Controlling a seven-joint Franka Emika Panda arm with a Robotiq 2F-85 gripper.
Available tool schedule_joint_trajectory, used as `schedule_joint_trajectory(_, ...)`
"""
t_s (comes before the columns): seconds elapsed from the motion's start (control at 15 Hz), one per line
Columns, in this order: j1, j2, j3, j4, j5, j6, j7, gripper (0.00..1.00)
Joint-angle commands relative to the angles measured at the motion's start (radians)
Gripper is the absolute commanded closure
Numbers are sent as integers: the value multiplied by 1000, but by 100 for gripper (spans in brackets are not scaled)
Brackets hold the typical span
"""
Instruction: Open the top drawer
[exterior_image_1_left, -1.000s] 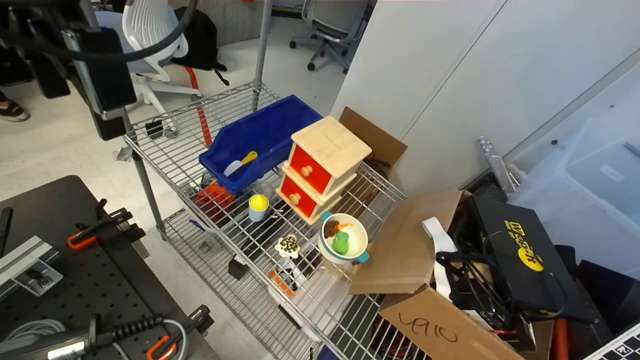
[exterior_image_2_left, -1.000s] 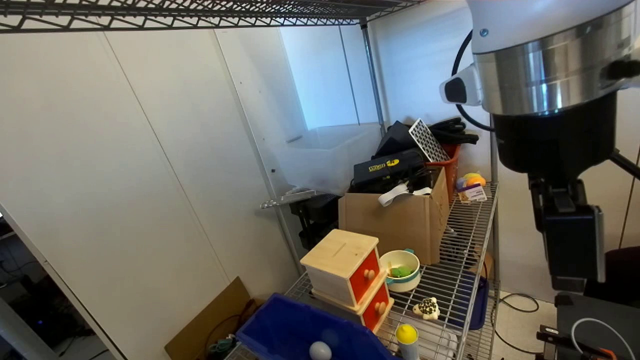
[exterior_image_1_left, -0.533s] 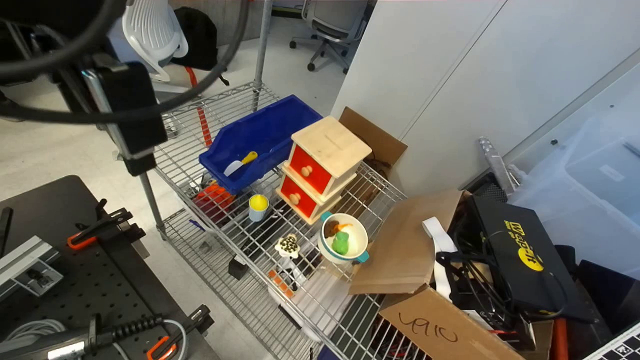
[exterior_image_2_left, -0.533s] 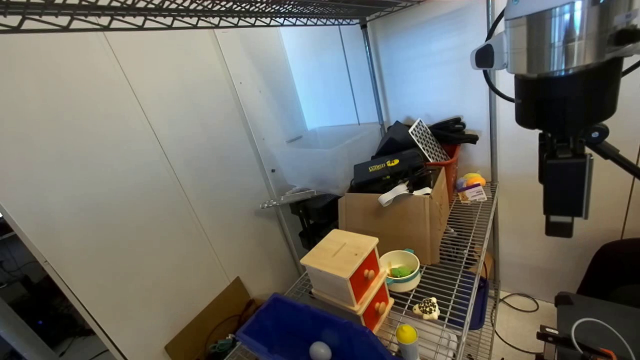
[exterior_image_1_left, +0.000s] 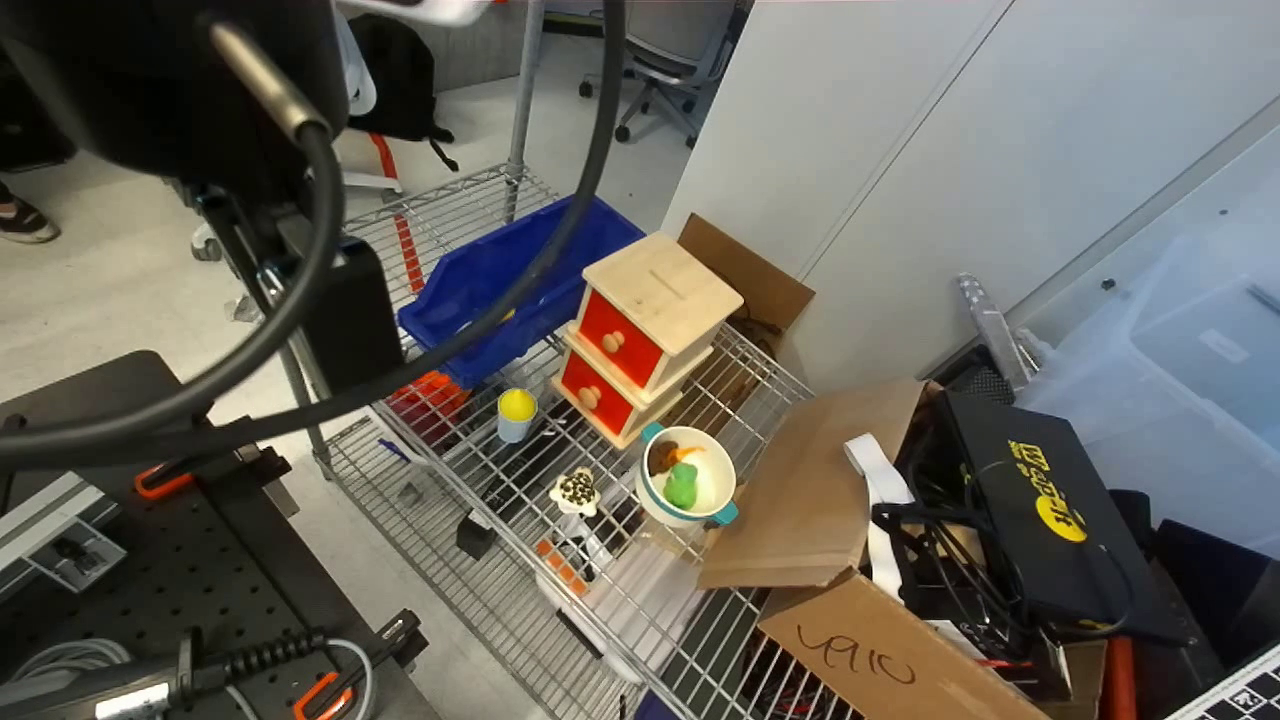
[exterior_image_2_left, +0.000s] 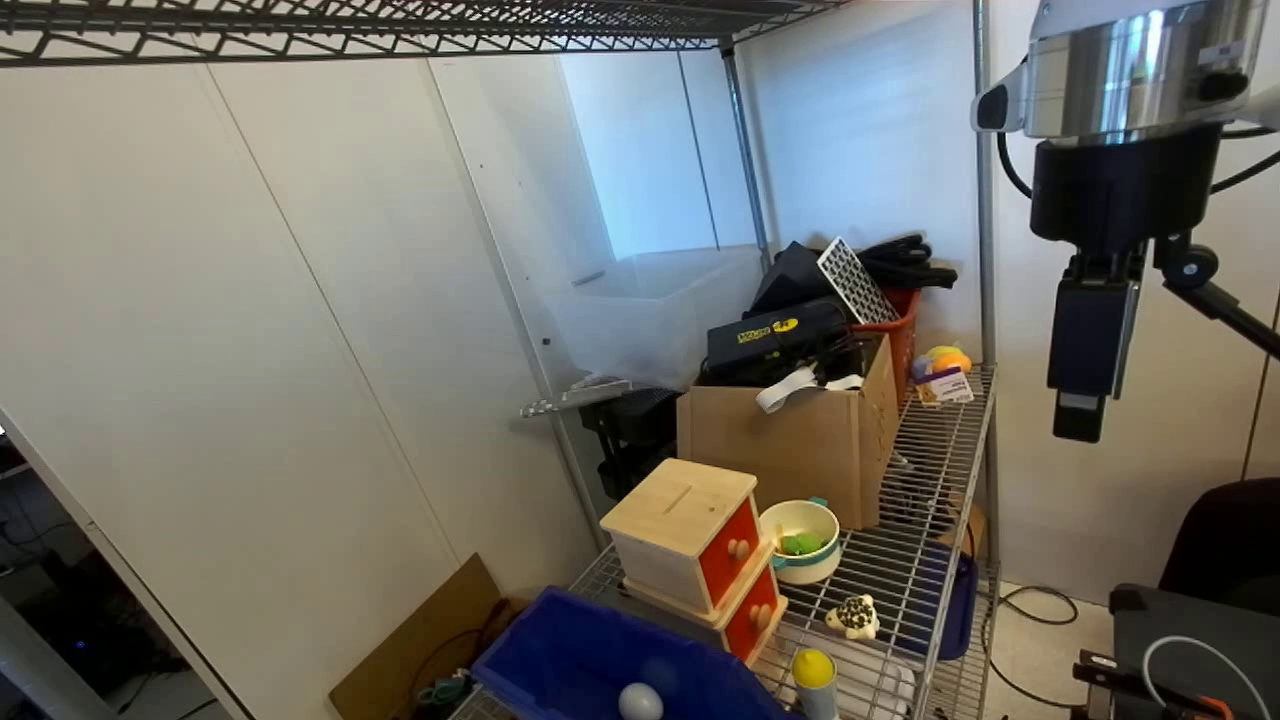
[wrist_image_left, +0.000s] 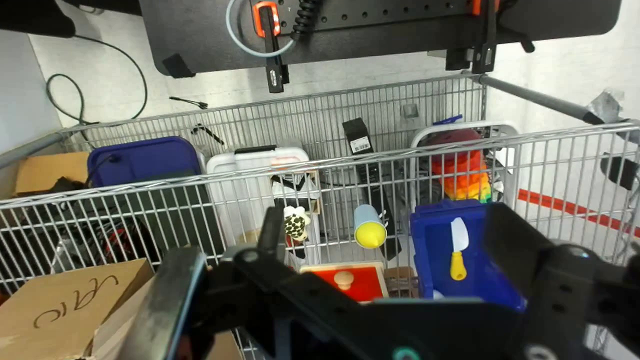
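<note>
Wire shelving (exterior_image_1_left: 530, 470) bears the cabinet (exterior_image_1_left: 665, 285), its top drawer (exterior_image_1_left: 634, 347) closed, knob (exterior_image_1_left: 613, 342) outward, in an exterior view. In an exterior view, the gripper (exterior_image_2_left: 1080, 418) hangs well apart. Wrist view: gripper wide, empty. Approach seems in hand; next, align with the knob.

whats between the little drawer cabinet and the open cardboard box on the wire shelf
A white, teal-handled pot holding a green item stands between the drawer cabinet and the cardboard box; both exterior views show it.

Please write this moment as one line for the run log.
top drawer: closed | end effector: open, holding nothing | contact with cabinet: none | opening: not yet done
</note>
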Motion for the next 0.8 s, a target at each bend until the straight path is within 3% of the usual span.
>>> schedule_joint_trajectory(0.0,12,-3,16,18,49,4,5,0)
schedule_joint_trajectory(0.73,61,0,79,23,66,-4,3,0)
